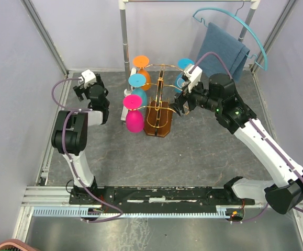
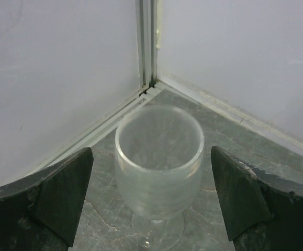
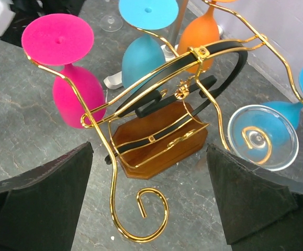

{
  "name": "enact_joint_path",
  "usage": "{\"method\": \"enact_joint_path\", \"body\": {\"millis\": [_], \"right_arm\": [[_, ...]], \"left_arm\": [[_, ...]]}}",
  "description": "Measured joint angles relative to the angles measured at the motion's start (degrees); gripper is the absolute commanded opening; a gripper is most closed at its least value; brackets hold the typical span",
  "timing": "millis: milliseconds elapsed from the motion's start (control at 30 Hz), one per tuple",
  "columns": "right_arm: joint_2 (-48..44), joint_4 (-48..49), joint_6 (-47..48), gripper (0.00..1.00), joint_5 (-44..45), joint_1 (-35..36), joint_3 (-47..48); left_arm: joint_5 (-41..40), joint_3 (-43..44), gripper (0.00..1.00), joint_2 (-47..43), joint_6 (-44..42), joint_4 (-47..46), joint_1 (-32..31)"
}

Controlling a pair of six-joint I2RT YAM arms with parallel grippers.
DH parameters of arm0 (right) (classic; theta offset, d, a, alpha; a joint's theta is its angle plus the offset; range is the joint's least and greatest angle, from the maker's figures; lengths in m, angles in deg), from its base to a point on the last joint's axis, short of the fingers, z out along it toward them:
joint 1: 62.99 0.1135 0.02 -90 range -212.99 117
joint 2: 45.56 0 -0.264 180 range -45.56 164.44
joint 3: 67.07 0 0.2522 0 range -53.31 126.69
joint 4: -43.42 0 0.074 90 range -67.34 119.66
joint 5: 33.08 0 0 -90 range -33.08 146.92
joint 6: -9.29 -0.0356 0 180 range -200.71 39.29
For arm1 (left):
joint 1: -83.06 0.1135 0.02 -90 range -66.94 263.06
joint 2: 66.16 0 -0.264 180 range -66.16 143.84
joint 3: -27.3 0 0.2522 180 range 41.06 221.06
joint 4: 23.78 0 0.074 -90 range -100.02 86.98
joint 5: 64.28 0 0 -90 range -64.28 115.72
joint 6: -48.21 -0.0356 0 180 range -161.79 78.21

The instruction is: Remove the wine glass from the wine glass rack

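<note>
While both grippers gape, one glass stands off the rack

Left gripper is spread wide. A clear wine glass stands upright on the grey table between its fingers, touching neither, close to the corner of the walls. Right gripper is likewise released and holds nothing. It faces the gold wine glass rack, where a pink glass, a blue glass and an orange glass hang upside down.

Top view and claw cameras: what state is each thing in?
Wine glass rack: standing upright.
Pink wine glass: hanging upside down on it.
Clear wine glass: upright on the table, off the rack.
Left claw: open around it, not touching.
Right claw: open, empty, facing the rack.
Towel: draped over a hanger.
</note>
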Motion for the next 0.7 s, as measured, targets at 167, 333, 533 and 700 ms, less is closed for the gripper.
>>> {"method": "enact_joint_path", "body": {"millis": [167,333,533,700], "right_arm": [[1.4,-2.4,-3.1,0.78,3.1,-0.4,3.8],[6.2,-8.0,-10.9,0.48,7.0,-4.3,13.3],[11.4,-12.5,-24.2,0.40,6.1,-14.8,17.9],[15.7,-15.0,-31.2,0.43,3.1,-19.5,18.0]], "left_arm": [[-0.3,0.7,0.99,-7.6,2.9,9.4,-1.5],[0.3,3.5,0.99,-12.6,9.5,25.0,-2.2],[1.9,3.5,0.99,-20.8,18.5,44.1,-2.2],[5.4,4.8,0.99,-29.1,26.1,59.8,-2.2]]}}
